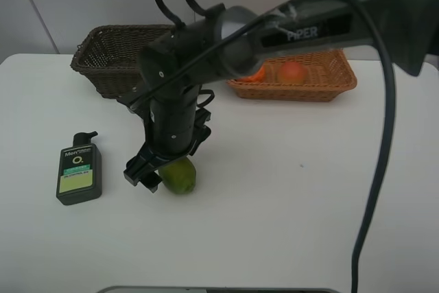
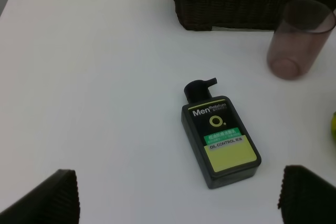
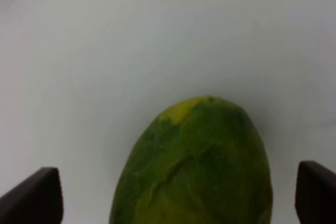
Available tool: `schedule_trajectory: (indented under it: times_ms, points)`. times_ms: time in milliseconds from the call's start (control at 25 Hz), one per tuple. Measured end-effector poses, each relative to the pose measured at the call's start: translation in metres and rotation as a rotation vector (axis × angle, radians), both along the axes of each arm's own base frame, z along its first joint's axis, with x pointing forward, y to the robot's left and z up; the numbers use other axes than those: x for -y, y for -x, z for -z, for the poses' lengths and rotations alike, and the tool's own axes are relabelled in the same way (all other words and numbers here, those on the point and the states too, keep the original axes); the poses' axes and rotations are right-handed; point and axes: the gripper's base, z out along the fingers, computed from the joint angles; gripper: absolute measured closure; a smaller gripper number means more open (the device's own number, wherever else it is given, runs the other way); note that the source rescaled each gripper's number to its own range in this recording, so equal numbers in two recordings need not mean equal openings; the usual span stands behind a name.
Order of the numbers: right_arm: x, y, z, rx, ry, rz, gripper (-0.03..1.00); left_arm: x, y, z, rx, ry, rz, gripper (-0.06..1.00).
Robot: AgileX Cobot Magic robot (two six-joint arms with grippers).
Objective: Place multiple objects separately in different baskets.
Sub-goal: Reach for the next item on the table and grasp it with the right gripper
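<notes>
Now your right fingers (image 3: 32, 198) straddle the green fruit (image 3: 199, 166), wide open and empty; lower, close, then carry it to the tan basket (image 1: 343, 81).

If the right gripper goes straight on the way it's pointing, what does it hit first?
The green fruit. It lies right ahead, centred between the right gripper's open fingers, with the table beneath. How near is unclear.
</notes>
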Motion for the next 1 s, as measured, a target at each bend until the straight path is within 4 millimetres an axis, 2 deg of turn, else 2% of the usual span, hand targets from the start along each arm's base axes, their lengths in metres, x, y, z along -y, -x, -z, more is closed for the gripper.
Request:
schedule_trajectory:
  times_ms: [240, 600, 680, 840, 1000]
  points:
    - [-0.0017, -0.0003, 0.0111, -0.013, -0.001, 0.019, 0.0, 0.0, 0.0, 0.0, 0.0, 0.0, 0.0, -0.03]
    - [-0.0023, -0.0005, 0.0111, -0.01, -0.008, 0.021, 0.01, 0.0, 0.0, 0.0, 0.0, 0.0, 0.0, -0.03]
    - [-0.0022, -0.0005, 0.0111, -0.011, -0.007, 0.021, 0.1, 0.0, 0.0, 0.0, 0.0, 0.0, 0.0, -0.03]
    - [-0.0015, -0.0002, 0.0112, -0.014, 0.002, 0.02, 0.49, 0.0, 0.0, 0.0, 0.0, 0.0, 0.0, -0.03]
    - [-0.0008, 0.0002, 0.0113, -0.018, 0.009, 0.02, 0.48, 0.0, 0.0, 0.0, 0.0, 0.0, 0.0, -0.03]
